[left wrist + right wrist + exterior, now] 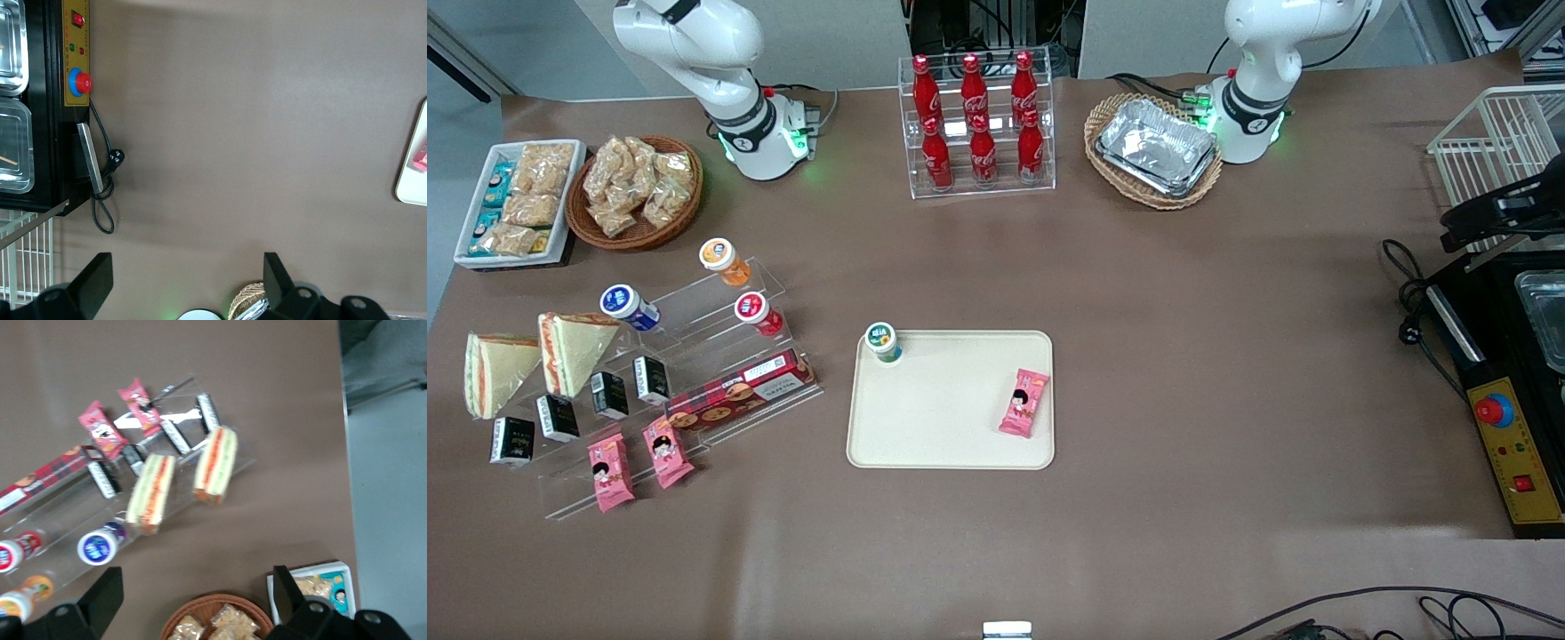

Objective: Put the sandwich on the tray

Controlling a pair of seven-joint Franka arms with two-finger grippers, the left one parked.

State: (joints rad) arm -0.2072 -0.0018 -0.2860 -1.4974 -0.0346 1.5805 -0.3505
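Sandwiches are counted as two [574, 348] [494, 372], stood side by side on the clear rack [720, 373]. One tray [943, 418] is seen, well apart. Held open above them is the gripper [197, 600].

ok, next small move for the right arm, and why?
Probably descend toward one sandwich, the one nearer the tray. Both wedges sit untouched on the clear rack, and the gripper hangs open above them, holding nothing. The tray holds only a small cup and a pink packet.
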